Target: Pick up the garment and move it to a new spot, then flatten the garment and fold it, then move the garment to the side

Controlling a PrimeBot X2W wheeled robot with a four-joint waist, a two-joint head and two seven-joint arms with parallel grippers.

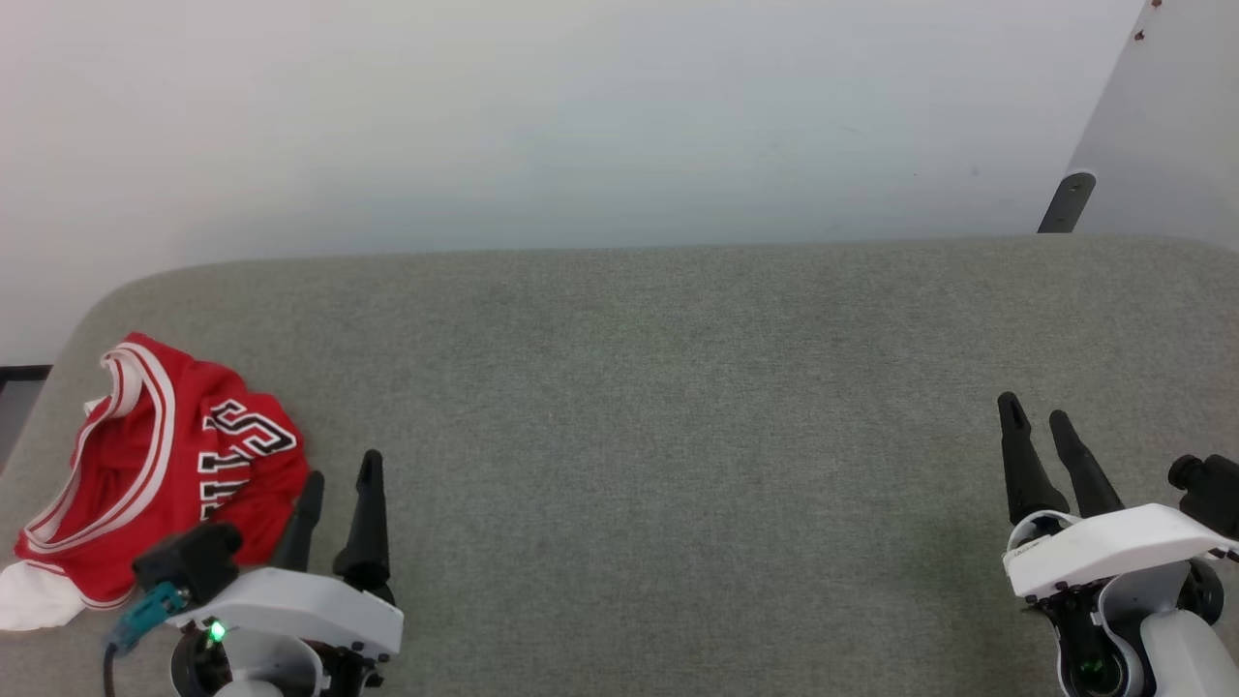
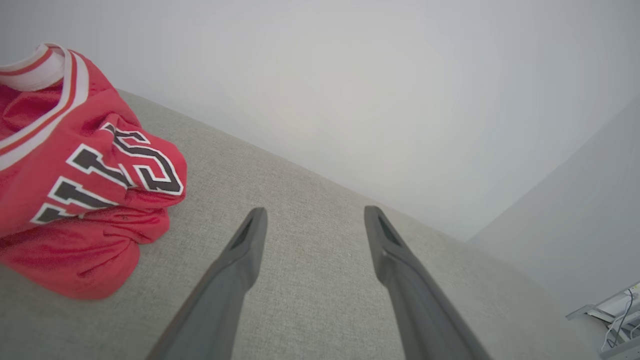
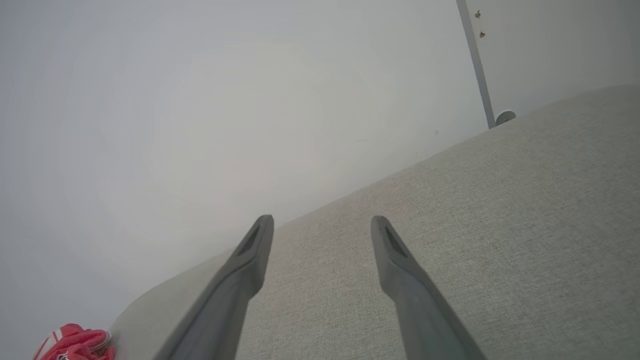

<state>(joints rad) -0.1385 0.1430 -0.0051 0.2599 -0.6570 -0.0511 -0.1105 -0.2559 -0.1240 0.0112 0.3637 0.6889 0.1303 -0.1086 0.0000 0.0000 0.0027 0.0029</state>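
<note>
Nearest me, the left gripper (image 1: pixel 342 469) sits low at the left of my head view, its two dark fingers spread apart with nothing between them. The right gripper (image 1: pixel 1034 409) is well away at the far right, fingers likewise apart and empty, over bare grey fabric surface (image 1: pixel 678 436). The garment (image 1: pixel 145 465) lies in a crumpled heap at the left end of that surface, near its rounded corner, lettering bunched and collar trim rucked up. From my left wrist view it sits just beside the fingers and off to their left, not touching them. I judge the task to be at its very start: the garment is not yet grasped. The pickup, move, flattening, fold and set-aside all remain.
</note>
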